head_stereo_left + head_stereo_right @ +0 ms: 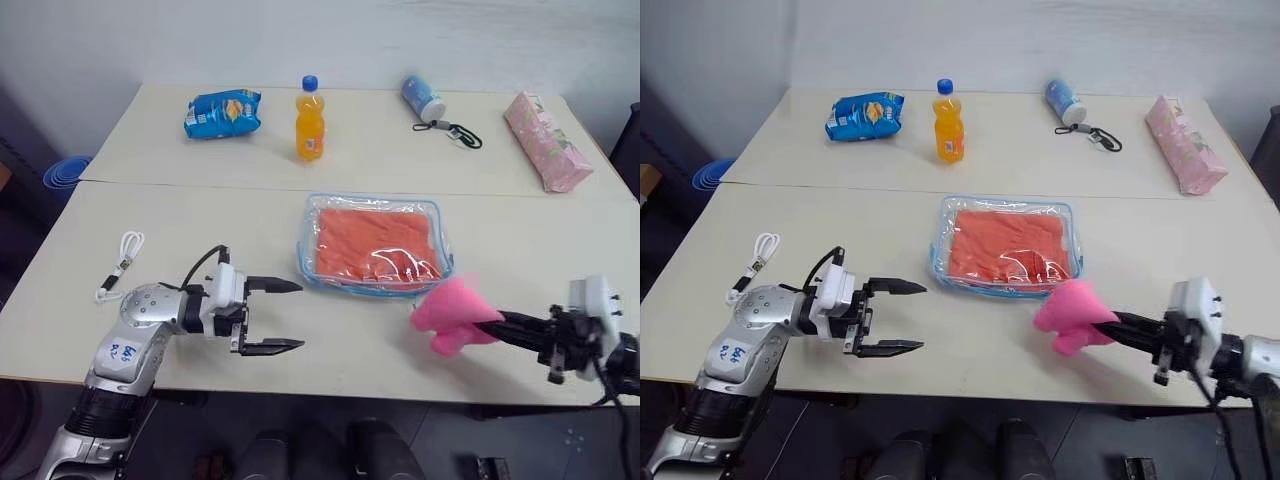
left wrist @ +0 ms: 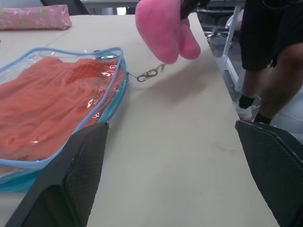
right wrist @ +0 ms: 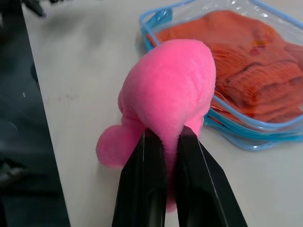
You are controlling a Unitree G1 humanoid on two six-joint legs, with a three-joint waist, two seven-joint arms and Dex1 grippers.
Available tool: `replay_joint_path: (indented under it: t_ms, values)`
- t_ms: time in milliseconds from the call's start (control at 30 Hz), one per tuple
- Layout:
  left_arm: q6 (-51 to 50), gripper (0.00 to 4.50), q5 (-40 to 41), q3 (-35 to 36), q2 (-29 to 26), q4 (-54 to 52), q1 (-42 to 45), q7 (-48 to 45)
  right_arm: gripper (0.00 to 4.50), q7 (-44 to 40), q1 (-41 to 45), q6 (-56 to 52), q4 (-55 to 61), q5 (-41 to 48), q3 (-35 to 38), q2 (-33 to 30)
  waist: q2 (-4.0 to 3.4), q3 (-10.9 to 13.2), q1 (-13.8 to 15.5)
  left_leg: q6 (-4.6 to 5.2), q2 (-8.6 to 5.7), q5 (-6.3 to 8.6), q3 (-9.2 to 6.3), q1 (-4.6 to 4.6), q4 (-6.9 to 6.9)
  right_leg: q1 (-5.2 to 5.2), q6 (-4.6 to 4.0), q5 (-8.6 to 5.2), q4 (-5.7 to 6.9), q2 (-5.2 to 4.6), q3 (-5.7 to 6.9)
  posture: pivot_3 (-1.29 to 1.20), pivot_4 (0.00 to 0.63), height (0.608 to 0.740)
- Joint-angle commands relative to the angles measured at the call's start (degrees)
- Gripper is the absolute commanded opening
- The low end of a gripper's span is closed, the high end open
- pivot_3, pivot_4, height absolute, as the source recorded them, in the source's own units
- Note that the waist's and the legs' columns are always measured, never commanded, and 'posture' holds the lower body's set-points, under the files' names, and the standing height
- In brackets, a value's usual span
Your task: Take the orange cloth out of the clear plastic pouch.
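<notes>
Orange cloth (image 1: 375,243): folded flat inside clear plastic pouch (image 1: 309,262), mid-table. Likely soft, light, limp; pouch film probably slippery. Pinch a fold at the pouch mouth. Left gripper (image 1: 285,316): 2 fingers spread, empty. Right gripper (image 3: 163,139): clamped on pink plush toy (image 1: 452,315).

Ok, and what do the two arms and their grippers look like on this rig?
The left arm has a silver-grey shell with a blue scribbled label, a ribbed black sleeve lower down, a white wrist block and a looping black cable. The left gripper has two slim black fingers with textured inner pads. The right arm is silver-grey with a white block and black cabling; the right gripper matches.
</notes>
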State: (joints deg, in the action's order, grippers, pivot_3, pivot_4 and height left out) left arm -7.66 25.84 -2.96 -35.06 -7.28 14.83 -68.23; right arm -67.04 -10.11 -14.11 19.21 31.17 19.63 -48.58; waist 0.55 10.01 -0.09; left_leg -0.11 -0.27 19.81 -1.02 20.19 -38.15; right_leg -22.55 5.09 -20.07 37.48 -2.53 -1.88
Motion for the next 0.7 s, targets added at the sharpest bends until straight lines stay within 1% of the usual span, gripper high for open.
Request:
replay_joint_path:
  t_ms: [33,133,167,200,233,300,333,400,467,500,567,633,700]
  values:
    - [0.24,4.5,-0.37,0.27,0.18,-1.54,-0.11,1.01,0.18,1.64,2.89,8.01,0.15,-6.82,-6.49,2.86,0.0,0.0,-0.02,0.0,0.0,0.0,0.01,0.01,0.0,-0.02,0.0,0.0,0.0,0.0,-0.01,0.0,0.15,0.74]
    - [-0.06,4.5,-0.5,0.08,0.36,-0.9,0.55,1.34,0.18,4.7,5.62,10.44,-1.64,-11.66,-11.23,5.3,0.0,0.0,-0.07,-0.06,0.0,-0.03,0.01,0.01,0.0,-0.03,0.0,0.0,0.01,0.0,-0.01,0.0,0.15,0.74]
    - [-0.02,4.5,-0.61,-0.04,0.4,-0.46,0.84,1.29,0.4,5.21,6.69,11.35,-2.37,-11.89,-12.15,6.45,0.0,0.0,-0.07,-0.14,0.0,-0.07,0.0,0.0,0.0,-0.03,0.0,0.0,0.02,0.0,-0.01,0.0,0.15,0.74]
    - [-0.2,4.5,-0.55,-0.17,0.46,-0.04,1.09,1.17,0.65,5.22,7.56,10.03,-2.63,-11.26,-13.38,7.04,0.0,0.0,-0.06,-0.3,0.0,-0.16,0.01,0.01,0.0,-0.04,0.0,0.0,0.01,0.0,-0.01,0.0,0.15,0.74]
    - [-0.33,4.5,-0.5,-0.25,0.51,0.24,1.25,1.08,0.95,5.15,8.14,9.09,-2.81,-10.83,-14.2,7.36,0.0,0.0,-0.07,-0.31,0.0,-0.17,0.0,0.01,-0.01,-0.03,0.0,0.0,0.01,0.0,0.0,0.0,0.15,0.74]
    - [-1.18,4.5,-0.1,-0.48,0.54,0.54,1.53,0.76,1.62,5.37,9.71,10.64,-3.61,-10.99,-14.89,8.32,0.0,0.0,-0.07,-0.32,0.0,-0.17,-0.01,0.01,0.0,-0.03,0.0,0.0,0.02,-0.01,0.0,0.0,0.15,0.74]
    - [-1.24,4.5,-0.12,-0.53,0.56,0.7,1.65,0.65,1.93,4.09,10.35,12.57,-3.5,-10.34,-14.66,8.28,0.0,0.0,-0.07,-0.32,0.0,-0.17,-0.01,0.02,0.0,-0.04,0.0,0.0,0.02,-0.01,0.0,0.0,0.15,0.74]
    - [-1.38,4.5,0.54,-0.23,0.4,0.89,1.5,-0.28,2.69,2.21,10.19,10.56,-1.51,-5.97,-11.69,6.71,0.0,0.0,-0.07,-0.31,0.0,-0.17,-0.01,0.02,0.02,-0.04,0.0,0.0,0.0,-0.01,0.01,0.0,0.15,0.74]
    - [-1.78,4.5,1.2,0.4,-0.11,0.9,1.07,-1.25,3.36,-1.68,7.72,8.87,-0.5,-1.74,-7.38,3.41,-0.03,0.02,0.09,-0.3,0.0,-0.16,0.0,0.04,0.01,-0.04,0.0,0.0,-0.01,-0.01,0.01,0.0,0.15,0.74]
    - [-1.85,4.5,1.32,0.63,-0.24,0.84,0.83,-1.48,3.77,-2.9,6.73,8.8,-0.44,-0.6,-6.08,2.38,-0.03,0.02,0.2,-0.29,-0.01,-0.16,-0.02,0.05,0.01,-0.03,0.0,0.0,-0.03,-0.03,0.02,0.0,0.15,0.74]
    - [-2.51,4.5,1.85,1.5,-1.3,0.7,-0.4,-2.4,4.44,-5.28,4.66,6.54,-1.18,3.72,-0.84,-0.11,-0.01,0.03,0.13,-0.27,-0.01,-0.15,-0.03,0.04,0.01,0.02,0.0,0.0,-0.08,-0.03,0.04,0.0,0.15,0.74]
    - [-2.69,4.5,2.1,2.47,-2.37,0.93,-1.56,-3.05,4.48,-8.01,3.16,5.66,-3.57,5.66,3.22,-2.41,-0.01,0.03,0.07,-0.22,-0.01,-0.12,-0.02,0.04,0.02,0.02,0.0,0.0,-0.08,-0.03,0.03,0.0,0.15,0.74]
    - [-2.53,4.5,2.27,3.35,-3.25,1.68,-2.34,-3.42,4.48,-10.56,3.71,8.37,-8.72,3.88,4.6,-4.13,-0.01,0.04,-0.2,0.02,0.01,0.02,-0.02,0.01,0.05,0.02,0.0,0.0,-0.08,-0.03,0.02,0.0,0.15,0.74]
